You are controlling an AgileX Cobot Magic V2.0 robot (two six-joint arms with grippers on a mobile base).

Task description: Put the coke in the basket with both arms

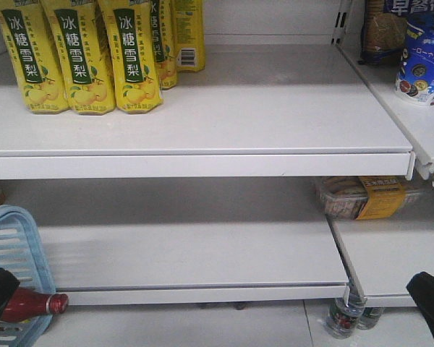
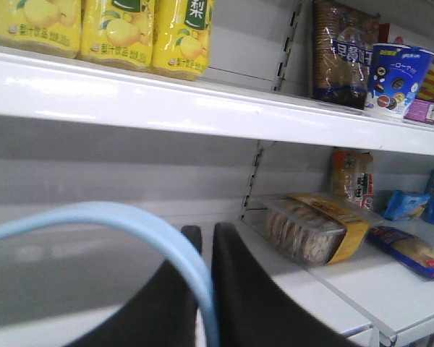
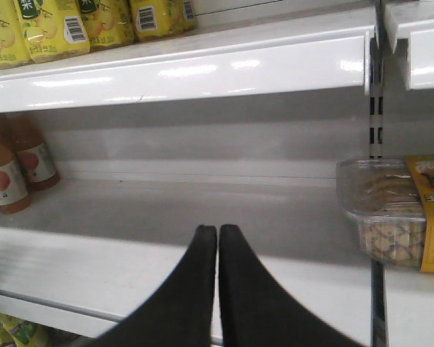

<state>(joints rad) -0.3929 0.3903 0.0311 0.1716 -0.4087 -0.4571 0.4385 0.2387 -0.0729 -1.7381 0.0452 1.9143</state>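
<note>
The left hand (image 2: 202, 235) is clenched on the handle (image 2: 116, 220) of the light blue basket (image 1: 11, 246); in the left wrist view the pale blue bar arches over from the left and drops down between the two black fingers. In the front view only the dark tip of that hand shows at the bottom left corner, and the basket's slotted wall rises just above and beside it. A red container with a red cap (image 1: 30, 304) lies on its side in the basket, right beside the left hand; too little of it shows to tell whether it is the coke.

The right hand (image 3: 218, 238) is clenched on nothing, its two black fingers pressed together, tips pointing at the bare lower shelf (image 3: 202, 202). Ahead of it and to its right, a clear plastic tray of biscuits with a yellow band (image 3: 390, 217) sits on the neighbouring shelf. Ahead to its left stand brown drink bottles with peach labels (image 3: 18, 170).

Above both hands, the upper shelf (image 1: 202, 123) carries a row of yellow pear drink cartons (image 1: 79, 54). Further right of the left hand, a blue snack cup (image 2: 394, 79) stands beside a brown biscuit packet (image 2: 340, 50).
</note>
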